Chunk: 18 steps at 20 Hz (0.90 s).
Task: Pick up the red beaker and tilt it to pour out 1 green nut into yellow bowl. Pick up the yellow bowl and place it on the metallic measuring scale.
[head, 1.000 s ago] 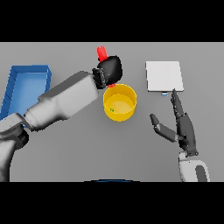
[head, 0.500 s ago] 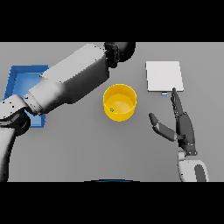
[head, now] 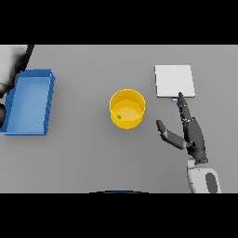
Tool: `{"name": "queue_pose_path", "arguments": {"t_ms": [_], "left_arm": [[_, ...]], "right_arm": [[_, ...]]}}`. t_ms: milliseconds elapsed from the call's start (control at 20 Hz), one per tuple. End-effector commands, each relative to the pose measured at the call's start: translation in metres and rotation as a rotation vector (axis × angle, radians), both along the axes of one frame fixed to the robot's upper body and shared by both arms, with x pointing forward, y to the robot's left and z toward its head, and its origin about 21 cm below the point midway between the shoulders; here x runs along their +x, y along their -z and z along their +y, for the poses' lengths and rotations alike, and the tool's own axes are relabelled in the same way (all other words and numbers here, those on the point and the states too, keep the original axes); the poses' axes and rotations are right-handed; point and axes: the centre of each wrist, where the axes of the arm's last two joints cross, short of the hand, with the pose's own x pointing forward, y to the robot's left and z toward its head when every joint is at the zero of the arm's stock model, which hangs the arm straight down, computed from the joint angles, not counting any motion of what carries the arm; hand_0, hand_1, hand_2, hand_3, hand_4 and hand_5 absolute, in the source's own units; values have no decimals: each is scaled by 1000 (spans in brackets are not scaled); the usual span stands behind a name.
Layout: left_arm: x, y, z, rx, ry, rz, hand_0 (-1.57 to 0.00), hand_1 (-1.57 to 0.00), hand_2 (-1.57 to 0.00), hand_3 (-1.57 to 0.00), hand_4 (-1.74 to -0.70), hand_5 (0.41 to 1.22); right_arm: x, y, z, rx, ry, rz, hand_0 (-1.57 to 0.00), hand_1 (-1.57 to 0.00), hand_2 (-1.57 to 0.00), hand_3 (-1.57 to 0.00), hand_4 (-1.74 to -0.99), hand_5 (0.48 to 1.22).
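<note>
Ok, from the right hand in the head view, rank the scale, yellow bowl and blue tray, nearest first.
From the right hand:
1. Metallic scale, just beyond its fingertips.
2. Yellow bowl, to its left at centre.
3. Blue tray, far left edge.

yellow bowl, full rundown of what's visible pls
The yellow bowl is a round, straight-walled container, looking like smooth plastic, standing upright on the grey table near its centre. Inside, one small green nut lies on the bottom by the left wall. Nothing grips it: the right hand rests apart to its right, fingers straight. The scale sits further right and behind.
</note>
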Motion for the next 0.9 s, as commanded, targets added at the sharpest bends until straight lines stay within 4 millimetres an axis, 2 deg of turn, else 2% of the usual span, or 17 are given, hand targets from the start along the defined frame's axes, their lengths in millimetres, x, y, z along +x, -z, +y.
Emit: {"name": "queue_pose_path", "arguments": {"t_ms": [0, 150, 250, 400, 650, 850], "left_arm": [[3, -4, 24, -154, -33, 41, -1571, -1571, -1571, -1507, -1736, 1221], [9, 13, 99, -520, -136, 78, -1571, -1571, -1571, -1538, -1738, 1221], [9, 38, 135, -684, -221, 82, -1571, -1571, -1571, -1550, -1739, 1221], [7, 90, 167, -815, -425, 47, -1571, -1571, -1571, -1560, -1740, 1221], [-9, 148, 205, -1107, -645, 20, -1571, -1571, -1571, -1567, -1741, 1221], [-37, 208, 217, -1211, -706, 31, -1571, -1571, -1571, -1570, -1741, 1221]], "right_arm": [[2, 0, -1, 2, 2, 1, 1, 1, 1, 1, -1114, 578], [5, -1, -2, -5, -8, -7, 1, 1, 1, 1, -1118, 595], [3, 2, 0, -32, -8, -1, 1, 1, 1, 1, -1127, 606], [4, 3, -3, -46, -29, -11, 1, 1, 1, 1, -1138, 626], [6, 0, -4, -34, -40, -12, 1, 1, 1, 1, -1133, 655], [4, 4, -3, -39, -43, -10, 1, 1, 1, 1, -1141, 673]]}}
